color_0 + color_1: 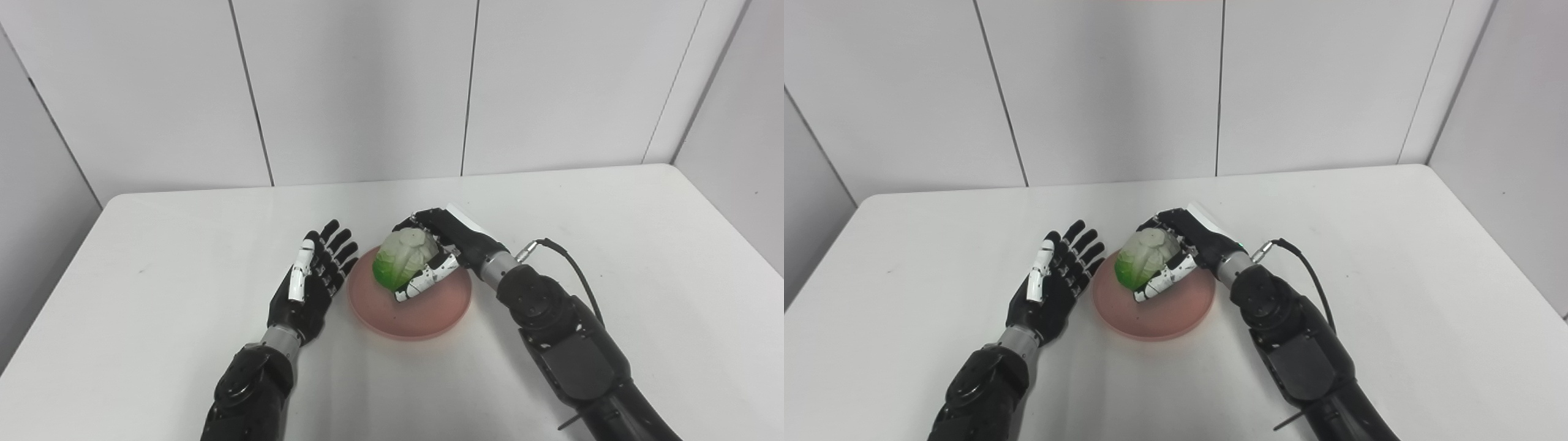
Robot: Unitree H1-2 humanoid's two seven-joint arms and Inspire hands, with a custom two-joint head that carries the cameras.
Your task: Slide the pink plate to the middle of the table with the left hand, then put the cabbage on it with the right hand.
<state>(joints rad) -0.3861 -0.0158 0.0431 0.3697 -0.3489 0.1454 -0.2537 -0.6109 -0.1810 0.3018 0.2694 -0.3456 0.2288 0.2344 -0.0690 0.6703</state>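
No readable text anywhere here. The pink plate point(409, 306), the cabbage point(404, 260) and the white table point(184, 257) carry no labels, brands or numbers.

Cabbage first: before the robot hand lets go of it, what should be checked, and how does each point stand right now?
1. Pink plate sits near the middle of the table: ok.
2. Cabbage is over the plate, not beyond its rim: ok.
3. Right robot hand has its fingers wrapped around the cabbage: ok.
4. Cabbage rests on the plate rather than hanging above it: cannot tell.
5. Left robot hand is open beside the plate, out of the way: ok.
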